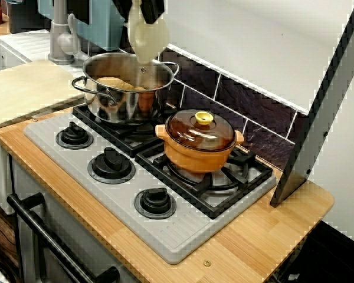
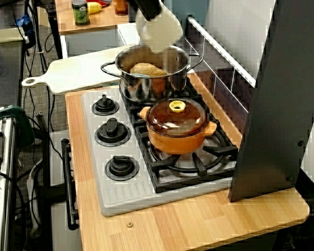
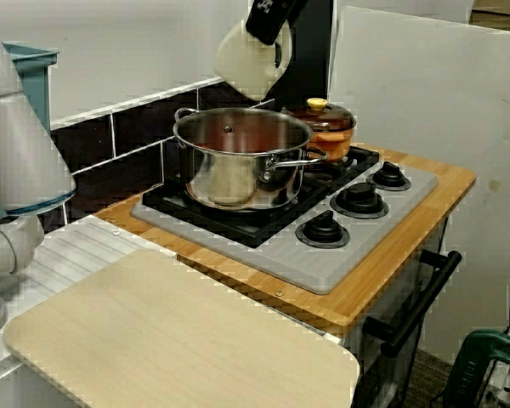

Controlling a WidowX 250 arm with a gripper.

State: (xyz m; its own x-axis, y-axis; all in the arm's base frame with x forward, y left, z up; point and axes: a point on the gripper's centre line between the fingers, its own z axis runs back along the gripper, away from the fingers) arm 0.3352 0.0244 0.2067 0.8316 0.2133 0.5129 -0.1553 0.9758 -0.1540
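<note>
My gripper (image 1: 146, 10) hangs over the far side of a steel pot (image 1: 124, 103) on the back left burner and is shut on a cream cup (image 1: 147, 36). The cup (image 3: 251, 61) is held a little above the rim, tilted, as the view from the cutting board side shows. In the view from the stove's end the cup (image 2: 158, 29) sits under the gripper (image 2: 149, 9), over the pot (image 2: 146, 88). Tan bread-like pieces (image 2: 146, 69) lie inside the pot. Beside it stands an orange pot (image 1: 197, 156) with a brown glass lid and yellow knob.
Three black knobs (image 1: 111, 164) line the grey stove front. A pale cutting board (image 3: 178, 340) lies left of the stove beside a sink and faucet (image 1: 59, 35). A grey slanted panel (image 1: 324, 106) leans at the right end. An oven handle (image 1: 47, 236) runs below.
</note>
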